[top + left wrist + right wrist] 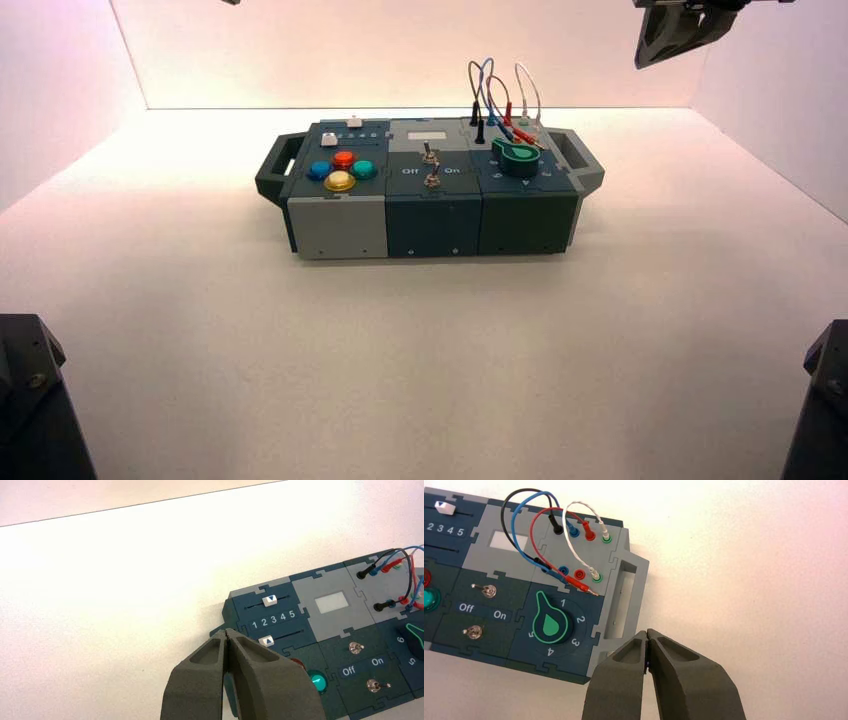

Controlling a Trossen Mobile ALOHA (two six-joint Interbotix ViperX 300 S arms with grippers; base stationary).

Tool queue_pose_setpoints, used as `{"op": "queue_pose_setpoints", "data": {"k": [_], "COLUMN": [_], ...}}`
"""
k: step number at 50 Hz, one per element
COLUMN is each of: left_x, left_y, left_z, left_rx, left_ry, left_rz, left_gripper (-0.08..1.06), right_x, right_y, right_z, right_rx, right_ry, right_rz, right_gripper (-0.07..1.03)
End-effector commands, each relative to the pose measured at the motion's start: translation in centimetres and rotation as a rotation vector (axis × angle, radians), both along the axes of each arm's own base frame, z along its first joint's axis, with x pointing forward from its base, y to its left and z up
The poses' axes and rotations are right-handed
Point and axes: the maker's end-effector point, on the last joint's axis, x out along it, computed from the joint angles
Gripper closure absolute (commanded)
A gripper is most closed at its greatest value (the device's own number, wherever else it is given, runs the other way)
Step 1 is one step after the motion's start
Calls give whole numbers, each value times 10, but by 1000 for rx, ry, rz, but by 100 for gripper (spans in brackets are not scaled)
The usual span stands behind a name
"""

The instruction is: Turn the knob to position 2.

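The green teardrop knob (516,157) sits on the right module of the box (335,225). In the right wrist view the knob (550,624) has the numbers 1 to 5 printed around it. Its pointer arm aims beside the 1, on the side away from the 2. My right gripper (646,632) is shut and empty, hovering off the box's right handle (621,597) and apart from the knob. It hangs high at the back right in the high view. My left gripper (227,632) is shut and empty above the box's left end, near the sliders (270,600).
Two metal toggle switches (489,590) stand in the middle module by the Off and On labels. Looping wires (500,90) plug in just behind the knob. Coloured push buttons (342,168) fill the left module. Dark arm bases (35,400) stand at both front corners.
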Motion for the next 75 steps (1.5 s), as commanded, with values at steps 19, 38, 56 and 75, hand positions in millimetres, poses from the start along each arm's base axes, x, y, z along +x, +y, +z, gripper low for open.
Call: {"op": "queue_pose_setpoints", "data": {"k": [19,38,56,75], "left_x": [3,-4,-17,-44], "left_y": [-2,-10,-25,-64], "left_z": [-1,2,6,10], "left_rx": [-2,5,67,-70], "left_ry": [-1,35,128,202], "left_rz": [-2,-33,-167,-408], "left_gripper": [101,101,101,101], "right_x": [8,1,4,0], "right_y": [7,21,27,63], "right_z": [13,12,21,35], "right_rx": [11,-10,-58,33], "right_ry": [-37,16,111,191], "right_rz": [14,72,133,324], "right_gripper": [98,98,98,98]}}
